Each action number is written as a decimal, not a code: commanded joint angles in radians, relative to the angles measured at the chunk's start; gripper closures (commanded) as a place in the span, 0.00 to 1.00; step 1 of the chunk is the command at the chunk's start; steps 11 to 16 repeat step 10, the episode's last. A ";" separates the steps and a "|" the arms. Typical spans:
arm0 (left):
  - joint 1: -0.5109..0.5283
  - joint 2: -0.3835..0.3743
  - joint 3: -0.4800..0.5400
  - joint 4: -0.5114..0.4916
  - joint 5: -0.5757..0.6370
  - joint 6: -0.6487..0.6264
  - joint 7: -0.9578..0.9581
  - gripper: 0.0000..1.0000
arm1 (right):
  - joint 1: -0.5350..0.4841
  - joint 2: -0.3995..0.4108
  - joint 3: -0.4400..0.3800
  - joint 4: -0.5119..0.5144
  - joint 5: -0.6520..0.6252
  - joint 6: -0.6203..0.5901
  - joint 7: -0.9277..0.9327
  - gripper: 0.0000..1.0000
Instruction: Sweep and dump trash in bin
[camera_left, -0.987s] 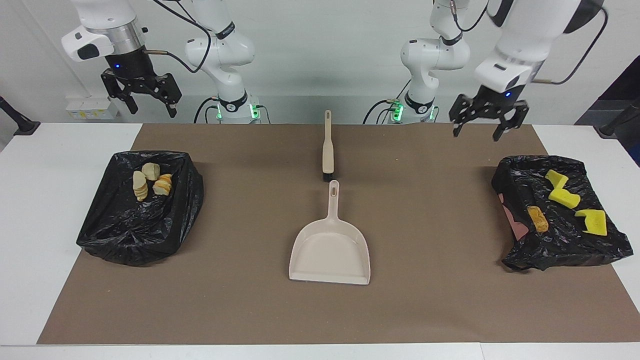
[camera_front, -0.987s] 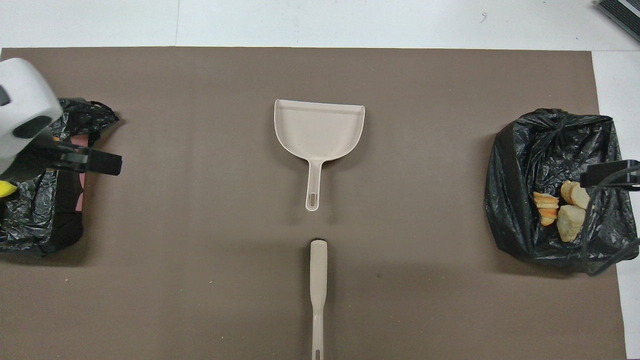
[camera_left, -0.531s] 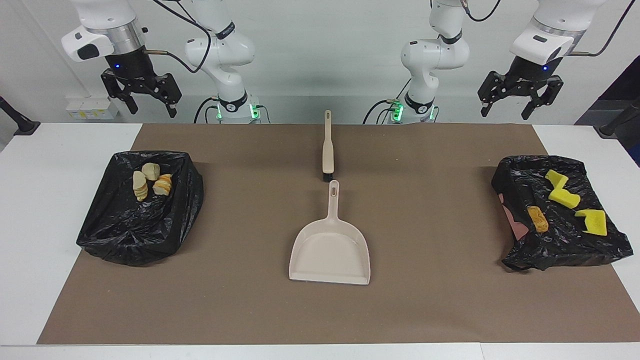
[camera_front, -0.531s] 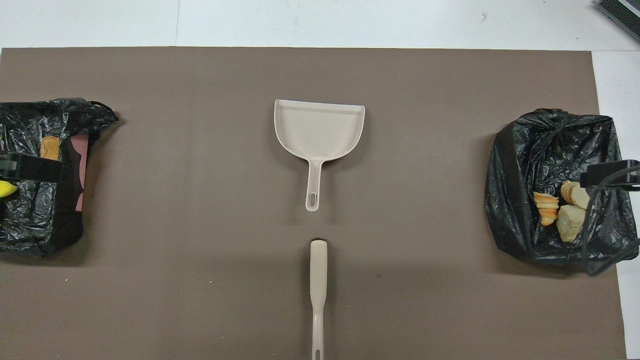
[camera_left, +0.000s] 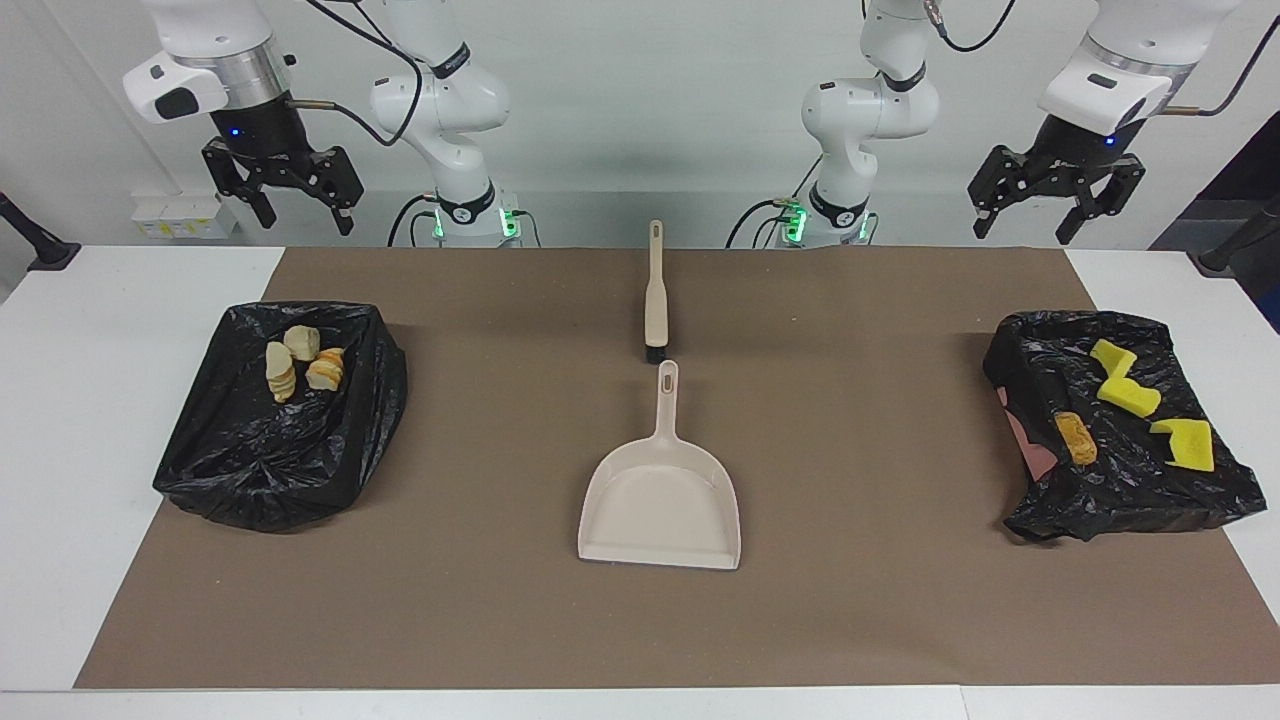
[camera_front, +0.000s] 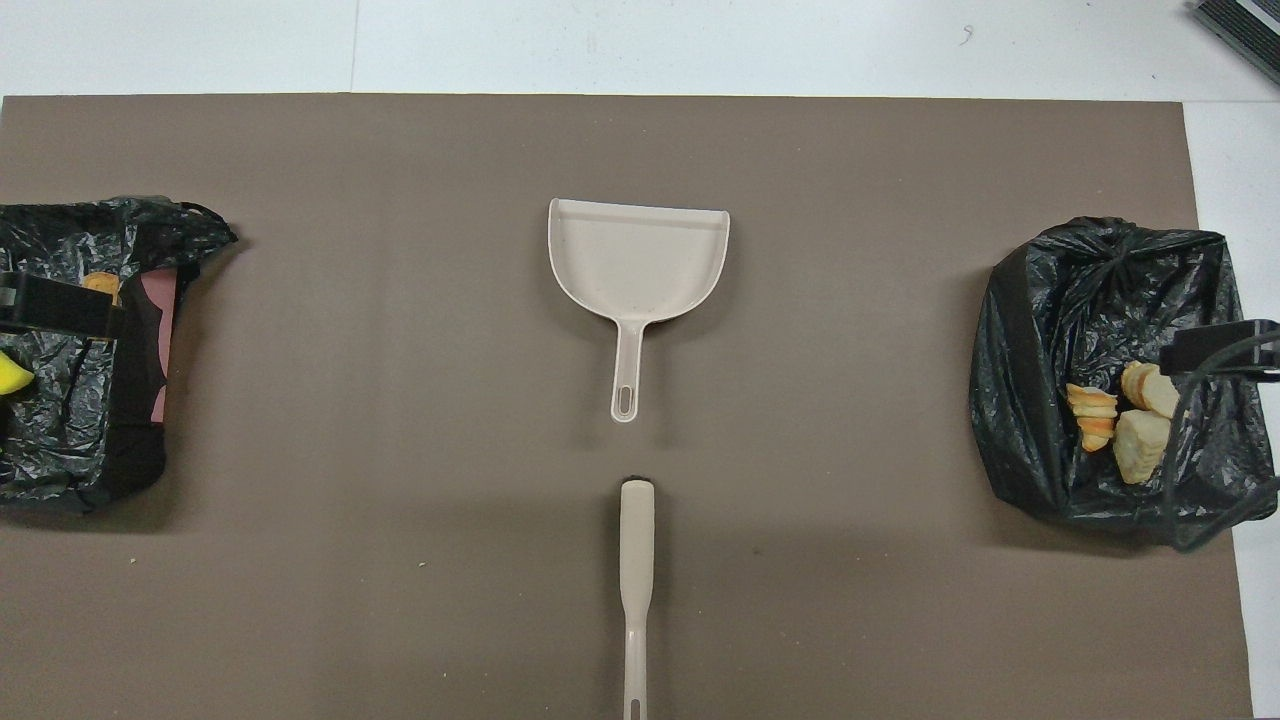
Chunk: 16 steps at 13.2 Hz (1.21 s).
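All the trash lies in two black-bagged bins. Pale cream chunks (camera_left: 282, 368) and an orange-striped chunk (camera_left: 326, 370) lie in the bin (camera_left: 270, 470) at the right arm's end. They also show in the overhead view (camera_front: 1140, 440). Yellow foam pieces (camera_left: 1125, 385) and an orange-brown nugget (camera_left: 1077, 437) lie in the bin (camera_left: 1130, 500) at the left arm's end. My right gripper (camera_left: 300, 215) is open and empty, high over its bin. My left gripper (camera_left: 1022, 225) is open and empty, high over the other bin.
A beige dustpan (camera_left: 660, 505) lies mid-mat, its handle toward the robots. A beige brush (camera_left: 656, 300) with black bristles lies in line with it, nearer to the robots. Both also show in the overhead view: dustpan (camera_front: 638, 260), brush (camera_front: 636, 540). A brown mat (camera_left: 860, 600) covers the table.
My left gripper has risen a little over its bin and drawn back toward the left arm's end. The right arm, the trash, the dustpan and the brush have not moved.
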 joint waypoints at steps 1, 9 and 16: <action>0.009 -0.016 -0.004 0.006 -0.006 -0.050 0.005 0.00 | -0.016 -0.008 0.008 0.002 0.014 -0.014 -0.018 0.00; 0.016 -0.022 0.004 0.002 -0.001 -0.073 0.005 0.00 | -0.016 -0.008 0.008 0.002 0.014 -0.014 -0.018 0.00; 0.018 -0.022 0.004 0.002 -0.001 -0.072 0.007 0.00 | -0.016 -0.008 0.008 0.002 0.014 -0.016 -0.018 0.00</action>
